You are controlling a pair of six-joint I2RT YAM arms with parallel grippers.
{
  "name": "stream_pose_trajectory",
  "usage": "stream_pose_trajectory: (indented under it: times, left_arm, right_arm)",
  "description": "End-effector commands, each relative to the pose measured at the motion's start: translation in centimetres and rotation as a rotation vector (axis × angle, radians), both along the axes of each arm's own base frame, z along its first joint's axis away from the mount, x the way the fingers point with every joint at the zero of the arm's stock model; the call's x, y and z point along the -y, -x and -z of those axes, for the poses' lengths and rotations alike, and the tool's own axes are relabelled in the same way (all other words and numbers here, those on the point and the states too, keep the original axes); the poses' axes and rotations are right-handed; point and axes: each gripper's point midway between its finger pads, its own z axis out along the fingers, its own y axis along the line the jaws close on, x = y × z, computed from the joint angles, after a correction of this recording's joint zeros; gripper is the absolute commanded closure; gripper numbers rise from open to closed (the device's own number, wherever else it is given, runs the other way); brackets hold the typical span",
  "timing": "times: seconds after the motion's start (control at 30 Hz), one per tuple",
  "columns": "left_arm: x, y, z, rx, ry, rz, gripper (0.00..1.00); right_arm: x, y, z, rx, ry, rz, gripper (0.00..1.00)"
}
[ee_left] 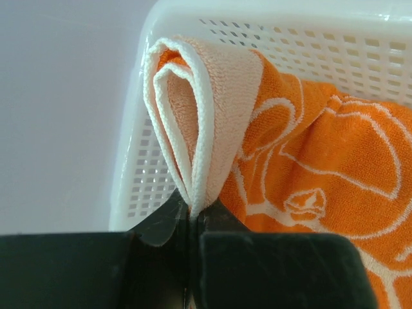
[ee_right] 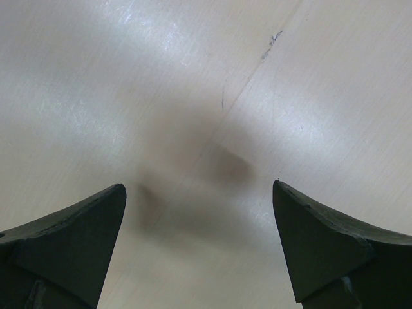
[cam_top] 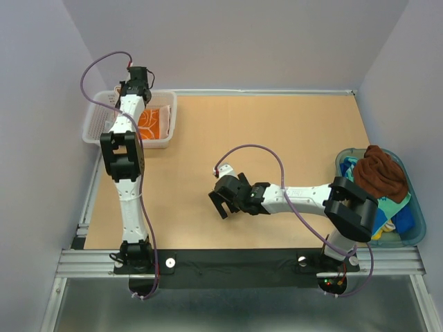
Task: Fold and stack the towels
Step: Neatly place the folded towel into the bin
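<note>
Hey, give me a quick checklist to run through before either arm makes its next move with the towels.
1. Left gripper shut on the pale folded edge of the orange circle-patterned towel: ok.
2. That towel sits inside the white mesh plastic basket: ok.
3. Towel's fold is neat underneath: cannot tell, as the arm hides most of it from above.
4. Right gripper open and empty above the bare wooden table: ok.
5. The two arms are well apart: ok.
6. More towels wait in the translucent blue-green tub, with a dark brown towel on top: ok.
</note>
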Motion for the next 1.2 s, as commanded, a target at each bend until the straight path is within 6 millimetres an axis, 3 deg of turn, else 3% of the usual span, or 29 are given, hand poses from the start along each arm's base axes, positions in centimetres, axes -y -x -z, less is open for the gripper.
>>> stream_pose_trajectory:
  times: [0.0,0.07,0.1,0.17,0.2,0.4,0.57,0.7,0.73,0.87,1.07,1.17]
  left_arm:
    - [-1.2,0.1,-0.1,0.024,-0.042,-0.056,0.99]
    - [-1.5,0.1,0.0,0.029,-0.061,-0.079,0.91]
    - [-1.7,0.1,0.0,0.036,-0.064,-0.089,0.77]
    - [-2.1,0.2,-0.2,0.053,-0.072,-0.112,0.63]
    - [-2.4,0.2,-0.4,0.062,-0.069,-0.123,0.49]
    - [-3.5,0.5,-2.7,0.152,-0.06,-0.175,0.31]
    - [-4.2,1.1,-5.7,0.252,-0.02,-0.218,0.28]
    - [-1.2,0.3,-7.0,0.346,0.164,-0.144,0.28]
    - [0.4,-0.2,-7.9,0.375,0.234,-0.085,0.28]
    - [5.0,-0.8,-6.2,0.394,0.422,0.018,0.37]
    - [7.3,-0.6,-1.3,0.323,0.533,0.012,0.52]
    - [8.4,-0.7,1.1,0.287,0.584,0.022,0.56]
  right_arm:
    - [-1.3,-1.5,-2.0,0.043,-0.03,0.014,0.0]
    - [-1.3,-1.5,-1.9,0.042,-0.029,0.015,0.0]
    - [-1.2,-1.5,-1.9,0.041,-0.028,0.013,0.0]
    - [-1.2,-1.4,-1.8,0.039,-0.026,0.014,0.0]
    - [-1.3,-1.5,-1.9,0.041,-0.028,0.013,0.0]
    - [-1.2,-1.4,-2.1,0.042,-0.031,0.014,0.0]
    - [-1.1,-1.5,-2.3,0.047,-0.036,0.023,0.0]
    - [-1.0,-1.7,-2.4,0.056,-0.035,0.033,0.0]
    - [-1.0,-1.7,-2.5,0.06,-0.038,0.034,0.0]
    - [-1.0,-1.8,-2.9,0.068,-0.046,0.04,0.0]
    - [-0.4,-1.8,-3.5,0.082,-0.054,0.054,0.0]
    - [-0.2,-1.7,-3.4,0.08,-0.054,0.06,0.0]
